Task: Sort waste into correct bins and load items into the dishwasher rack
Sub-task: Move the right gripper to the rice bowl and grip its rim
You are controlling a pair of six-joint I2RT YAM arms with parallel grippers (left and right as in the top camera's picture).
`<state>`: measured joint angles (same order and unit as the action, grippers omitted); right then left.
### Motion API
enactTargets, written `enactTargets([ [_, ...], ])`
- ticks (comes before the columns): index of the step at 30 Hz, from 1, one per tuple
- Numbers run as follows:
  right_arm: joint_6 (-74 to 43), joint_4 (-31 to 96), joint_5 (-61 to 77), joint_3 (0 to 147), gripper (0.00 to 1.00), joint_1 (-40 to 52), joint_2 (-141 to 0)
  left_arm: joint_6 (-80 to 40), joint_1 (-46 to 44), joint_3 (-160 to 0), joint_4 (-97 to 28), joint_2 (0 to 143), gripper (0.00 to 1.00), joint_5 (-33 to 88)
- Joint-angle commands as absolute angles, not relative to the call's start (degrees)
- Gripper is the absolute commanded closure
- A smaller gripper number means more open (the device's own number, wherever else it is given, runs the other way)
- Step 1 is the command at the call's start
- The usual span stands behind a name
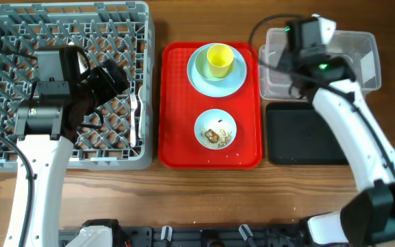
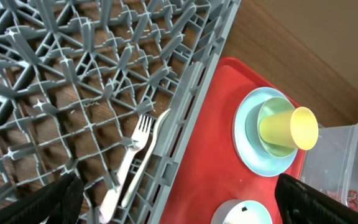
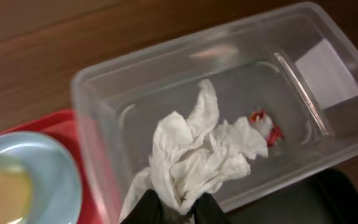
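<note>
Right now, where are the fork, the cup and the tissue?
fork (image 2: 143, 127): left wrist view, on its tines.
cup (image 1: 219, 60): overhead view, inside its mouth.
tissue (image 3: 191, 155): right wrist view, on its crumpled middle.

Fork (image 2: 132, 158) lies in the rack (image 1: 67, 163); tissue (image 3: 191, 155) and wrapper (image 3: 265, 127) in the tub (image 3: 104, 93).

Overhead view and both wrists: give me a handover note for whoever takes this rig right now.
Left gripper: open above the dishwasher rack, where fork and spoon lie.
Right gripper: shut on the tissue, over the clear tub; wrapper inside.
Left to do: release tissue, food scraps from the bowl probably into the black tray, then rack yellow cup, plate and bowl from the red tray.
</note>
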<state>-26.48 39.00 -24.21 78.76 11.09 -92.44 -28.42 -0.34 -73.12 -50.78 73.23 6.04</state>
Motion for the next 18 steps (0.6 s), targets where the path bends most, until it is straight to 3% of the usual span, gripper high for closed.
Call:
enactTargets([
  [1, -25.43, 37.52, -15.59, 78.87, 0.84, 6.57, -96.88, -28.99, -0.05, -73.19, -50.65, 73.30, 0.00, 6.55],
  [4, -24.08, 35.55, -11.38, 78.87, 0.75, 4.69, -101.21, -28.99, -0.05, -73.19, -50.65, 73.30, 0.00, 6.55],
  [5, -23.79, 35.14, -11.31, 78.87, 0.58, 4.58, -102.08, -28.99, -0.05, -73.19, -50.65, 73.30, 0.00, 6.55],
  [6, -22.72, 34.70, -11.49, 78.87, 0.48, 4.58, -103.02, -28.99, -0.05, -73.19, -50.65, 73.30, 0.00, 6.55],
  [8, -22.39, 34.26, -11.49, 78.91, 0.08, 4.47, -103.09, -28.99, -0.05, -73.19, -50.65, 73.30, 0.00, 6.55],
  [9, -22.15, 34.22, -11.49, 79.13, 0.03, 4.43, -102.67, -28.99, -0.05, -73.19, -50.68, 73.30, 0.00, 6.55],
  [13, -17.74, 37.06, -5.87, 80.40, 0.01, 4.43, -98.45, -28.99, -0.05, -73.19, -50.68, 73.30, 0.00, 6.55],
  [18, -15.99, 48.45, 12.58, 80.58, 0.12, 4.45, -87.94, -28.99, -0.05, -73.19, -50.65, 73.30, 0.00, 6.55],
])
